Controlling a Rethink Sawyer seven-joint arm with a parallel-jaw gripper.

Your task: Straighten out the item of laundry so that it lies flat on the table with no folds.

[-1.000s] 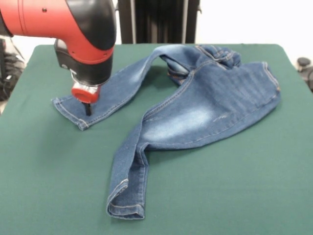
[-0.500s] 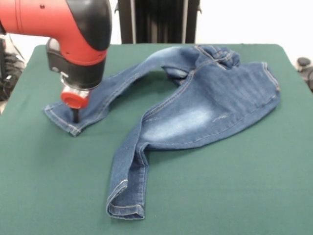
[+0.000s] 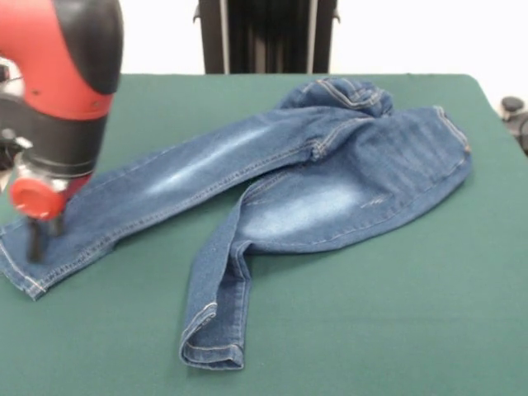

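Observation:
The blue denim jeans (image 3: 330, 190) lie on the dark green table (image 3: 396, 330). One leg stretches out long to the left, its cuff (image 3: 29, 268) near the table's left edge. The other leg bends toward the front, and its cuff (image 3: 213, 342) is folded over. The waistband (image 3: 346, 91) is bunched at the far side. My gripper (image 3: 37, 241), under the red and black arm, is down on the left leg just above its cuff and open on the denim there.
The robot's black pedestal (image 3: 264, 37) stands behind the table's far edge. A dark object (image 3: 513, 109) sits past the table's right edge. The left cuff lies close to the table's left edge.
My gripper has moved left and toward the front, pulling the jeans leg with it. That leg has gone from folded and short to stretched out long. The waistband has shifted slightly.

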